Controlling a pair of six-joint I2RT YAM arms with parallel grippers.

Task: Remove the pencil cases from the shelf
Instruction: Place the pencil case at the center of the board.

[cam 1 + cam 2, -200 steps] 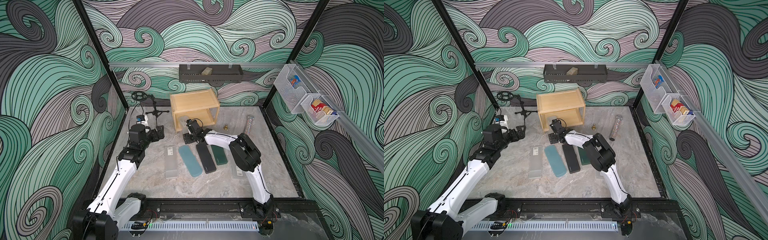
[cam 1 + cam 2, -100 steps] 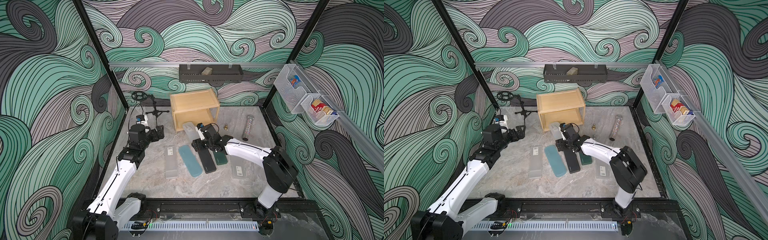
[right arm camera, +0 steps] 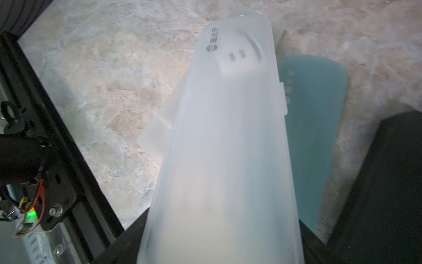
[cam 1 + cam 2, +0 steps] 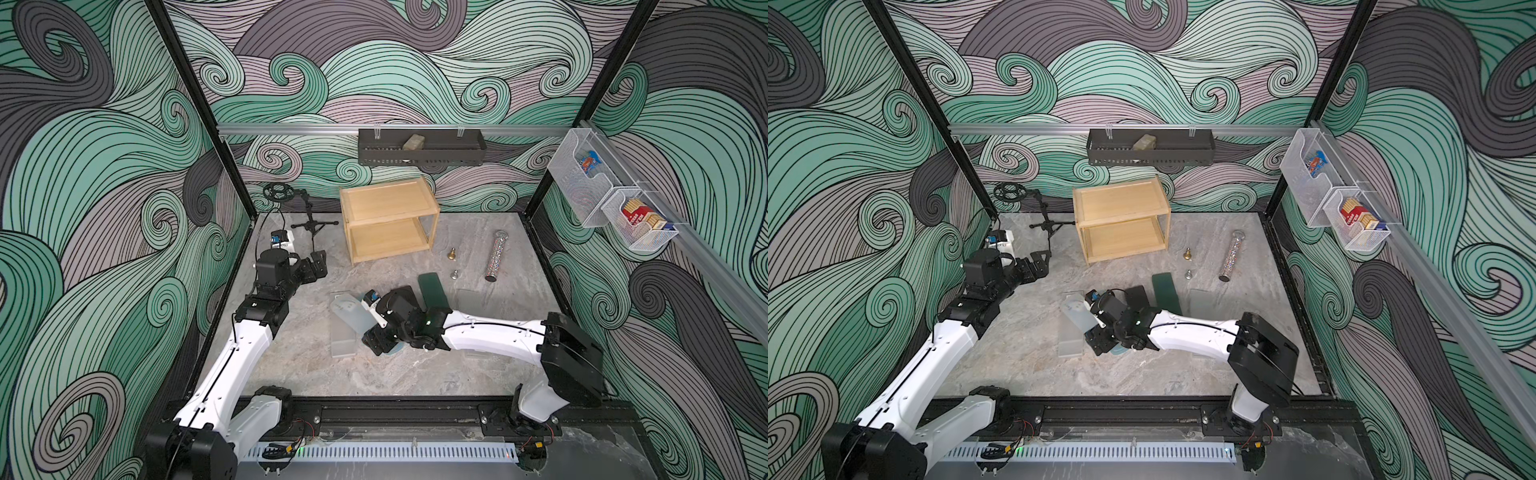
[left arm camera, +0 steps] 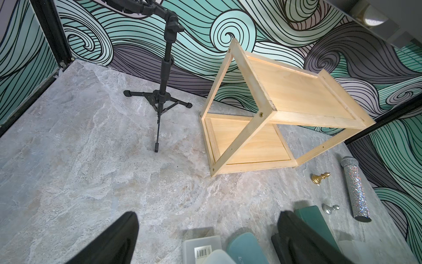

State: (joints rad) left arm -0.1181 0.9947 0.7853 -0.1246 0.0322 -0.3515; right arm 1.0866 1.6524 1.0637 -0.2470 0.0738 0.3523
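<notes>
The wooden shelf [image 4: 388, 224] [image 4: 1121, 220] [image 5: 285, 102] stands at the back with both tiers bare. My right gripper [image 4: 372, 330] [image 4: 1096, 332] is shut on one end of a frosted pencil case [image 4: 351, 311] [image 3: 228, 148], which hangs tilted just above the table. Under it lie another frosted case [image 4: 343, 343] [image 5: 201, 249] and a teal-blue one [image 3: 312, 114] [image 5: 246, 249]. A black case [image 4: 1138, 295], a dark green case [image 4: 432, 289] and a third frosted case [image 4: 471, 299] lie to the right. My left gripper [image 4: 316, 268] [image 5: 207, 216] hovers open and holds nothing, left of the shelf.
A glittery tube [image 4: 494, 257], a gold chess piece [image 4: 451, 253] and a silver one [image 4: 455, 274] lie right of the shelf. A black tripod stand [image 4: 311, 216] is at the back left. A black wall tray [image 4: 419, 147] and wire baskets [image 4: 602, 195] hang on the walls.
My right arm has drawn back from the shelf's lower tier toward the front, carrying the frosted case out over the cases on the table. The left arm has stayed put.
</notes>
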